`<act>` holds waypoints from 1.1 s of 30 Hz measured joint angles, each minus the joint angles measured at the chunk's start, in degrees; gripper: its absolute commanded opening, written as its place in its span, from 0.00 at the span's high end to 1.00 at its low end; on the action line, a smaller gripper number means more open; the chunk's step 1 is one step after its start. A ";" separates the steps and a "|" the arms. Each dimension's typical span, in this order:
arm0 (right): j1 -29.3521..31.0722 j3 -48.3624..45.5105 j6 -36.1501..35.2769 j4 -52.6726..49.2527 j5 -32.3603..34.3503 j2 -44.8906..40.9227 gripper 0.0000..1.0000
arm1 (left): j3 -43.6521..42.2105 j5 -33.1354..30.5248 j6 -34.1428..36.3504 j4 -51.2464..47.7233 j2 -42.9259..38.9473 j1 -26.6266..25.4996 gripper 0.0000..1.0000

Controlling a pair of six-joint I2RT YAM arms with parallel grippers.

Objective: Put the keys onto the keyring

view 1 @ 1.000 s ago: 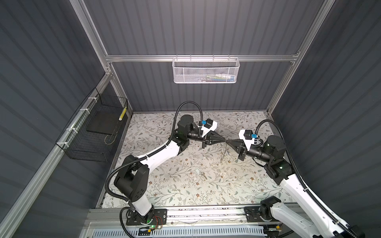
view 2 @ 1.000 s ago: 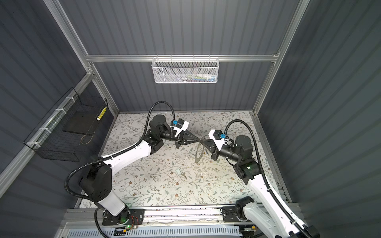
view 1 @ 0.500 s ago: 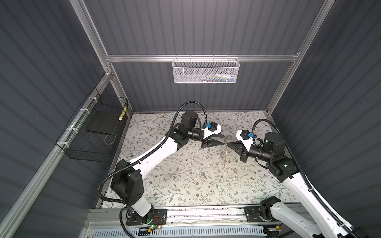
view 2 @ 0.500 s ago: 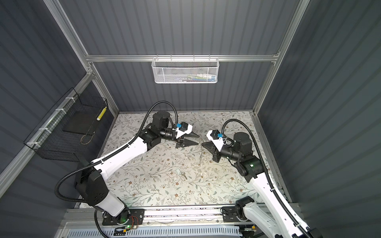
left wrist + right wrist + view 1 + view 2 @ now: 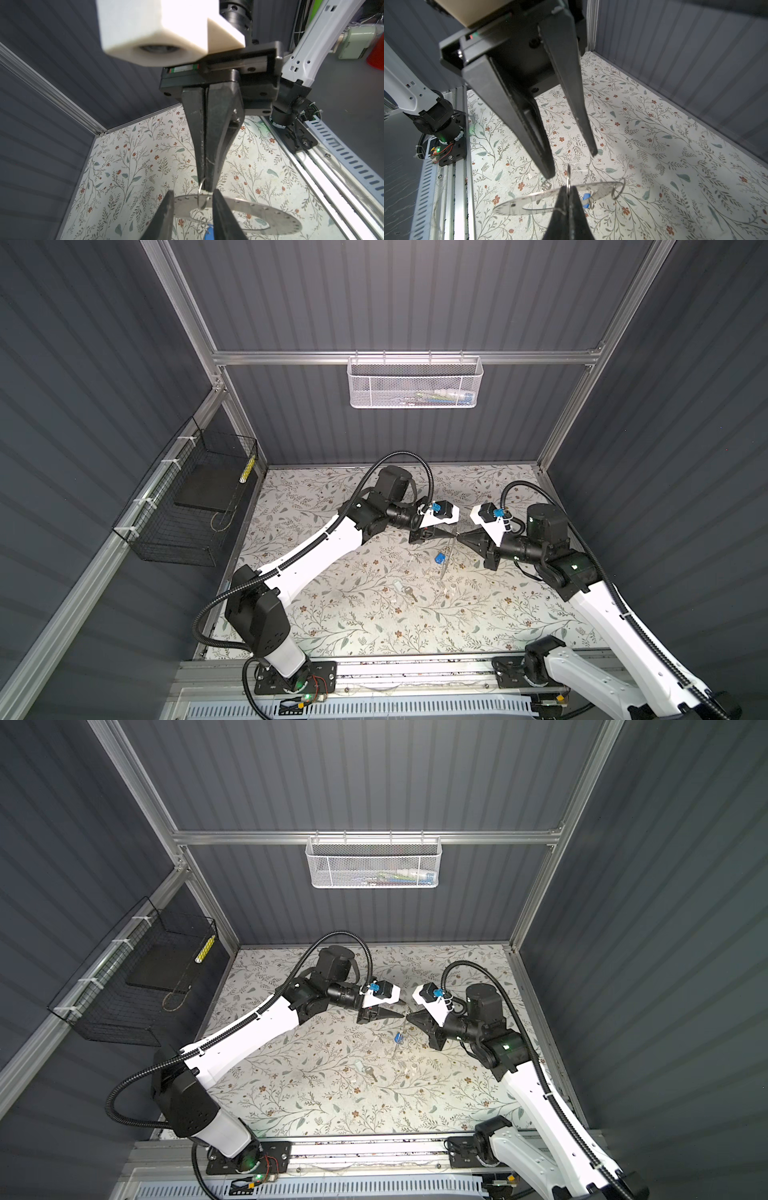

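My right gripper (image 5: 568, 188) is shut on a small wire ring (image 5: 568, 176) fixed to the rim of the keyring (image 5: 527, 202), a wide flat grey disc hanging over the mat. My left gripper (image 5: 193, 191) is open, its fingertips (image 5: 593, 152) on either side of that small ring and the right tips. In both top views the grippers meet tip to tip, left (image 5: 452, 534) and right (image 5: 459, 536). The blue-headed key (image 5: 586, 197) hangs just under the keyring (image 5: 249, 209), and shows in a top view too (image 5: 440, 558). The other key (image 5: 406, 592), silver with a pale head, lies on the mat.
A second small wire ring (image 5: 617, 190) hangs from the keyring's far rim. On the left wall there is a black wire basket (image 5: 195, 506), on the back wall a white mesh basket (image 5: 415, 383). The arms' base rail (image 5: 415, 668) runs along the mat's front edge.
Half a second ago my left gripper had pulled back from the right one and stood open. It has now come back to meet the right tips. The right gripper stayed shut, holding the keyring.
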 measured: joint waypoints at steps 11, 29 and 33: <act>0.00 0.63 -0.70 -0.37 -0.52 0.35 1.00 | 0.85 -0.52 1.75 -1.99 0.72 -0.74 0.77; 0.02 1.68 -2.62 -2.82 -0.17 1.07 0.80 | 0.96 1.55 1.97 -2.99 1.64 -0.85 1.00; 0.02 1.73 -2.89 -2.86 1.79 -1.07 0.72 | -6.01 7.21 -6.80 9.38 0.66 1.51 1.00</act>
